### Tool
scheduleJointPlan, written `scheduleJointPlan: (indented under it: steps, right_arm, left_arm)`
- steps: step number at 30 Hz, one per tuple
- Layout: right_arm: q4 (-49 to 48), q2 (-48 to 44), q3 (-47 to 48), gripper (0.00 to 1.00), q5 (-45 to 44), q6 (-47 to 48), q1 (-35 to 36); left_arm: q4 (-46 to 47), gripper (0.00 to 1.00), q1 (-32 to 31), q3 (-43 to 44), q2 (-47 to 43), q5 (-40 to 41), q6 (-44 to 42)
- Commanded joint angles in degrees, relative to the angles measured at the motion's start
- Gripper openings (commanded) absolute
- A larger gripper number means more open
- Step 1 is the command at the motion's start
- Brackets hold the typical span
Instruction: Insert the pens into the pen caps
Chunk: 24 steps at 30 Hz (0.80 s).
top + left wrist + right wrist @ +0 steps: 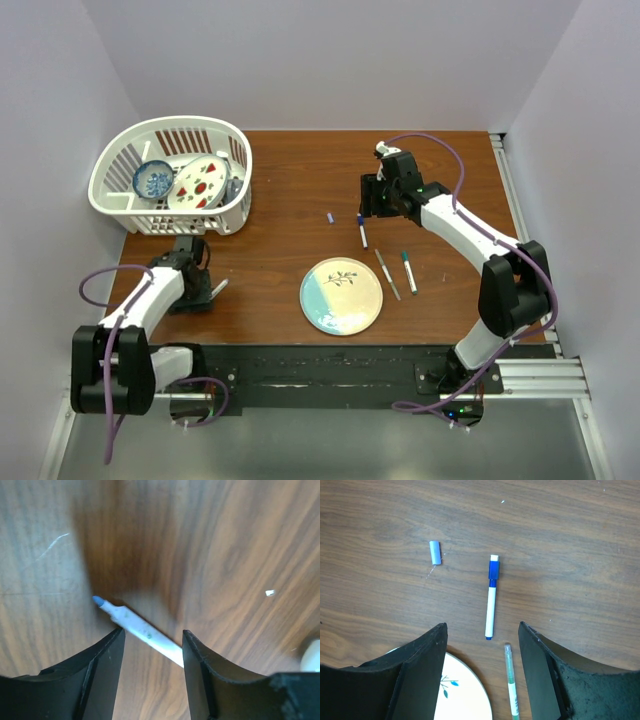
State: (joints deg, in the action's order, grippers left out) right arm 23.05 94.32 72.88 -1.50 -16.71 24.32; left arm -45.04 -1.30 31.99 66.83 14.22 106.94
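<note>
Though one white stick pen [490,611] seems to wear its blue cap [493,570], a lilac cap [435,552] lies loose at its ten o'clock, the right gripper [481,627] gaping empty and the left gripper [152,631] spread astride an uncapped blue-tipped pen [140,627].

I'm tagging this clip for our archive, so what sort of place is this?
Most likely a robotics lab test cell: white walls box in a wooden table, the left arm and right arm are bolted to a rail, and a basket of dishes sits as a prop.
</note>
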Motion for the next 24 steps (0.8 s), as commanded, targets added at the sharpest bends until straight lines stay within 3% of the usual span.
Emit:
scheduleJointPlan:
  steps: [1,5,9,12,16,20,24]
  right_arm:
    - [-1.78,-1.95,0.68,0.63,0.88,1.15,-0.15]
    - [-1.60,-1.86,0.86,0.63,0.97,1.33,-0.15]
    - [-1.25,-2.39,1.03,0.63,1.23,1.15,-0.15]
    - [-1.43,-3.79,0.60,0.63,1.50,0.71,-0.06]
    - [-2.48,-6.60,-1.51,0.63,6.23,-0.69,-0.15]
    - [-8.61,-10.56,-6.51,0.63,15.35,-6.21,0.03]
    - [-14.78,-13.99,-12.22,0.62,19.60,-11.84,1.60]
  left_arm:
    - [0.04,0.53,0.86,1.94,2.34,0.37,-0.41]
    - [-0.84,0.46,0.86,2.64,4.54,0.46,-1.81]
    - [-3.13,0.13,0.95,2.99,5.94,0.81,-2.60]
    - [-3.13,0.01,0.86,2.21,5.68,0.55,-3.92]
    - [-2.95,0.00,0.86,2.55,3.49,1.60,-7.78]
    - [1.52,0.00,-0.45,2.99,-0.81,1.16,-17.69]
    - [10.56,0.00,-7.20,2.21,-6.35,-0.58,-26.94]
